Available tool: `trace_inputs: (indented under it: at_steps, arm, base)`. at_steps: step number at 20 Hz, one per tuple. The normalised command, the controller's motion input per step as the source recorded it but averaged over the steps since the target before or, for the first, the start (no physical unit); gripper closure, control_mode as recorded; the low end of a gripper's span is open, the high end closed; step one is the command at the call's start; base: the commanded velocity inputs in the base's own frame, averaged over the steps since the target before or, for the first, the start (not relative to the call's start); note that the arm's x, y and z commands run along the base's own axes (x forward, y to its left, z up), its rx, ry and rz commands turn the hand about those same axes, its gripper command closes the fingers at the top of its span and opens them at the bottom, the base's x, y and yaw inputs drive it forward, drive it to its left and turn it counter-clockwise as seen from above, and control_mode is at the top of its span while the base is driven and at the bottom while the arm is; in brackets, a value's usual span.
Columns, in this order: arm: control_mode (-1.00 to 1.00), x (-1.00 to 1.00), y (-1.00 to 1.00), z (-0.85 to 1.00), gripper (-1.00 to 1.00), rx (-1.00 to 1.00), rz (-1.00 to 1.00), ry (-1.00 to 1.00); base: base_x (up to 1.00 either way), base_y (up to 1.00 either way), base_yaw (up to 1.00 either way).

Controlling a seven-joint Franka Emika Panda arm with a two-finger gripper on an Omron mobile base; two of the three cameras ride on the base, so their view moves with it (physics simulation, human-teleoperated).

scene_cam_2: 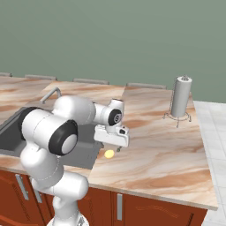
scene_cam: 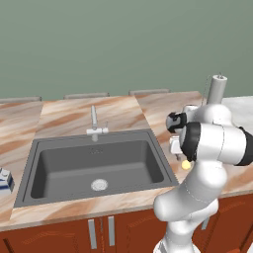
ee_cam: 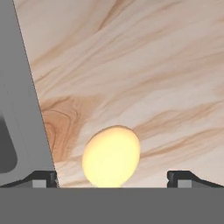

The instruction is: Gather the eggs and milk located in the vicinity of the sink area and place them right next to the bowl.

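Where the marbled counter [scene_cam_2: 167, 145] meets the right rim of the sink [scene_cam: 94, 165], the gripper [ee_cam: 113, 178] hangs low over the surface with its two fingertips [ee_cam: 43, 178] set wide apart and holding nothing. Between them, in the hand view, lies the pale yellow egg [ee_cam: 112, 156], resting on the counter just beside the sink's grey edge; neither fingertip touches it. In the right base view the same egg sits directly under the white hand, near the counter's front edge. The sink is a dark grey basin with a round silver drain [scene_cam: 99, 185] and a thin grey faucet [scene_cam: 95, 124] at its rear rim. At the far left edge of the left base view, a white carton with dark blue bands, the milk [scene_cam: 4, 180], stands on the counter, well apart from the gripper. Farther back on the right, a paper towel holder [scene_cam_2: 180, 98] stands upright near the wall.
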Motion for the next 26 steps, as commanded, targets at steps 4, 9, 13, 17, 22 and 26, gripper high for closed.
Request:
trace_inputs:
  at_steps: [4,9,13,17,22,26]
  arm:
    - [-1.00,-0.27,0.01,0.00,-1.00,0.00,0.00,0.05]
    - [-1.00,-0.05,0.00,0.00,-1.00,0.00,0.00,0.00]
    - [-1.00,0.01,0.00,0.00,-1.00,0.00,0.00,0.00]
    - [-1.00,0.07,0.00,0.00,-1.00,0.00,0.00,0.00]
    - [-1.00,0.07,0.02,-0.08,-1.00,0.00,0.00,0.00]
    - [-1.00,0.00,0.00,-0.23,-1.00,0.00,0.00,0.00]
  base:
    - [0.00,0.00,0.00]
    - [0.00,0.00,0.00]
    - [0.00,0.00,0.00]
    - [0.00,0.00,0.00]
    - [0.00,0.00,0.00]
    - [0.00,0.00,0.00]
